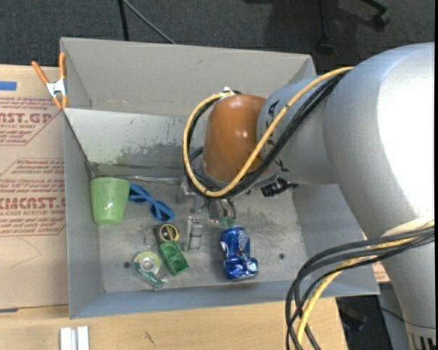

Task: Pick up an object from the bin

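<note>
Hanging low over the middle of the grey metal bin (131, 133), the tool (204, 221) is between the blue plastic sunglasses (152, 203) and the crushed blue metal can (237, 254), the nearest thing to pick. I cannot tell if it is released or clenched. Going down here, it may meet the bare bin floor, or only push the can aside

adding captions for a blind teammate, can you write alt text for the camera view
A robot arm's gripper hangs over the middle of a grey metal bin, between blue plastic glasses and a crumpled blue can. A green cup lies at the left; a small green block, a round yellow-and-black thing and a clear roll sit near the front.
</note>
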